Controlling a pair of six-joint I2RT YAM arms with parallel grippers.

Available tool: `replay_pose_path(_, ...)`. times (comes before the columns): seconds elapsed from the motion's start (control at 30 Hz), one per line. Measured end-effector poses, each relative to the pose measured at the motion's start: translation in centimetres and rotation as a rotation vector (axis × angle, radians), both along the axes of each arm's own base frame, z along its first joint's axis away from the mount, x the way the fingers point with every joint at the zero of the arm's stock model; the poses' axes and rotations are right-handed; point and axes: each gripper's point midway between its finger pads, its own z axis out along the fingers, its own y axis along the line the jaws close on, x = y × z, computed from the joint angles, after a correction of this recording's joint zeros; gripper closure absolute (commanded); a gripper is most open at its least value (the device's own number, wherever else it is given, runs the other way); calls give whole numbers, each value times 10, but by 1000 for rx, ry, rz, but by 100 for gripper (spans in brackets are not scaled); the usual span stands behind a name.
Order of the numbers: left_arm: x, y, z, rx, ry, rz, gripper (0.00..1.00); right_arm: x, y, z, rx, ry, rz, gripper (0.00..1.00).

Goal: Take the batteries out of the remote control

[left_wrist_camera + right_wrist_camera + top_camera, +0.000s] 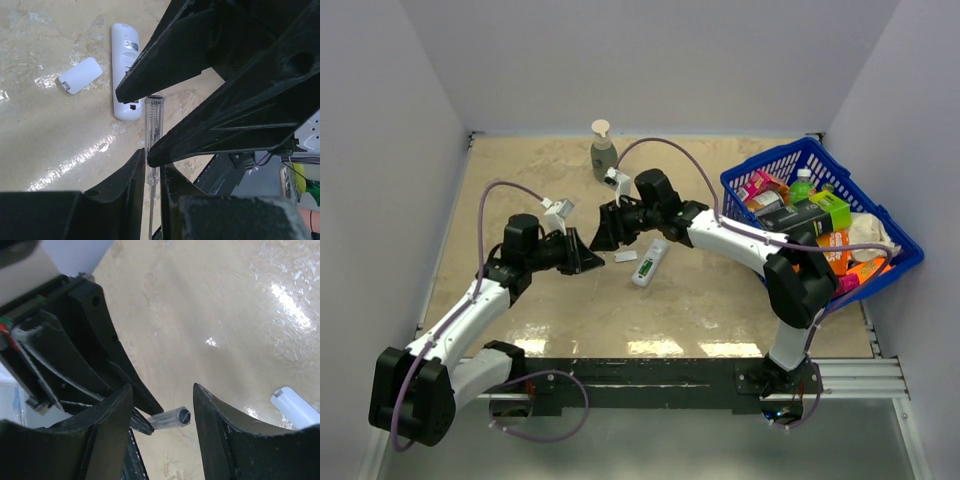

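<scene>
Both grippers meet just left of the remote control point(650, 263) as I see it from above, and neither is on it. The remote lies flat on the table point(720, 300), recess up. Its long axis runs near to far and leans a little rightward at the far end. The small white cover point(625, 256) rests loose just beside it, on the side toward the jaws. A speck of green in the open recess tells me the batteries point(648, 268) are in there, though it is too small to count them.

The left gripper point(152, 162) is clamped on a clear-handled screwdriver point(153, 120). It pinches the tool low, so the butt of the handle sticks out forward and the thin metal shaft runs back toward the wrist. The right gripper point(162, 390) stands parted, one finger on either side of that butt end, not closed on it.

In the left wrist view the tool's axis lies roughly along the remote's length, with the remote just beyond and to the left of the handle tip. The working end, however, faces away from it. I therefore judge this a hand-over: the right jaws need to close on the handle and take the tool before the blade can be turned toward the recess. The right wrist looks the nearer to the remote. The small white cover shows at the edge of that wrist's view, off to the side of the fingers and not between them.
</scene>
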Motion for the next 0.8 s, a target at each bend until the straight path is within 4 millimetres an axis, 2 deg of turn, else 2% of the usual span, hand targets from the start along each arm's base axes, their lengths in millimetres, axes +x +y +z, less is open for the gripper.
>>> replay_pose_path(0.2,-2,-4,4,-21,-13,-28,100,-3,-9,-13,-60,20,14,45)
replay_pose_path(0.5,-4,-6,2,-30,2,-53,100,6,-35,-27,-61,103,-27,48)
replay_pose_path(0.8,-3,-11,4,-48,-10,-77,100,0,-31,-25,0,150,-15,49)
